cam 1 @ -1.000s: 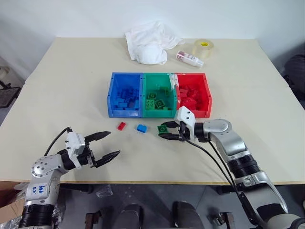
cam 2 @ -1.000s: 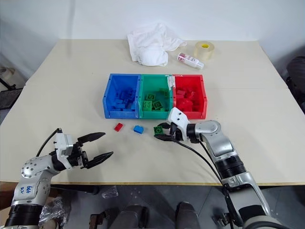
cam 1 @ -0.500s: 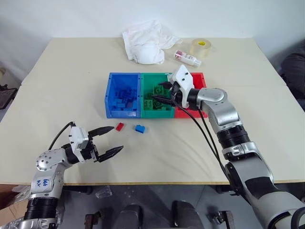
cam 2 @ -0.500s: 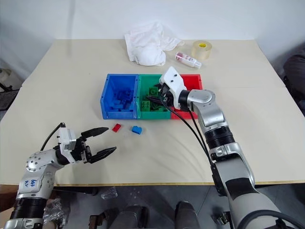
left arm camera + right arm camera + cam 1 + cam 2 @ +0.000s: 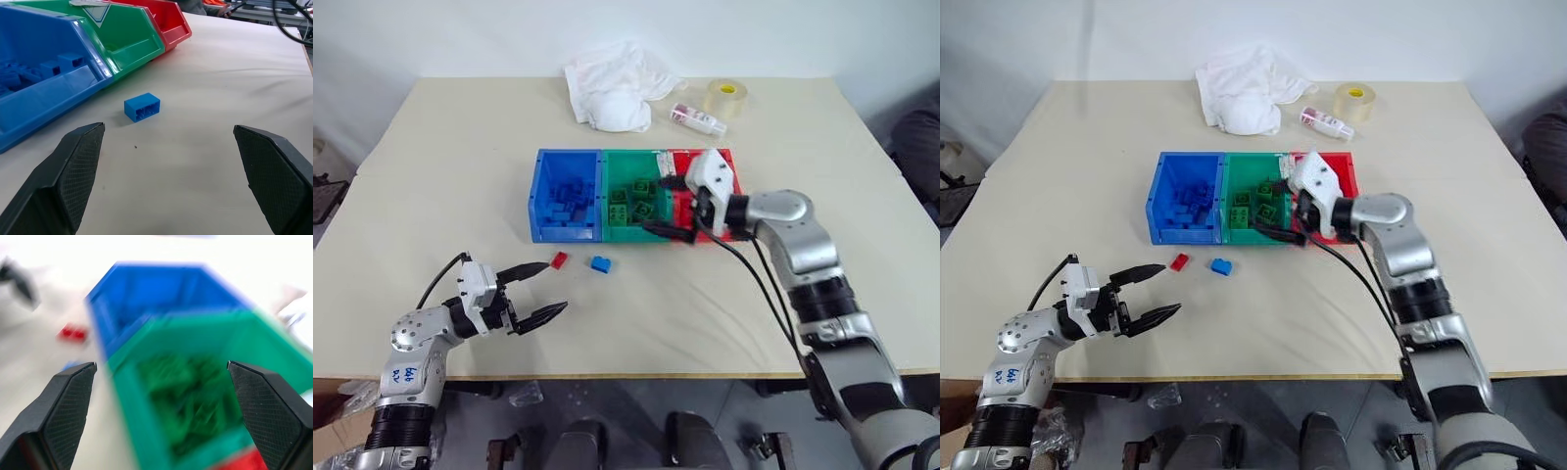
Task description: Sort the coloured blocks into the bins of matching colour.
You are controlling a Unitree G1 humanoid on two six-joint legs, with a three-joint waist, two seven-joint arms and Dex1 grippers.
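From the head views: three joined bins in a row on the table (image 5: 431,166), blue bin (image 5: 566,209) at the left, green bin (image 5: 637,206) in the middle, red bin (image 5: 729,186) at the right, each with blocks of its own colour inside. Near the blue bin, on the bare table, a red block (image 5: 561,259) and just right of it a blue block (image 5: 601,263). Left gripper (image 5: 536,291) low at the near left, fingers spread apart, nothing between them. Right gripper (image 5: 673,208) over the border of green and red bins, fingers spread wide, empty. At the far edge, a white cloth (image 5: 615,84), a small bottle (image 5: 698,119) and a tape roll (image 5: 727,97). From the left wrist view: fingers (image 5: 73,171) wide apart, blue block lying between and beyond them. From the right wrist view: blurred, fingers (image 5: 63,406) wide apart above the green bin.
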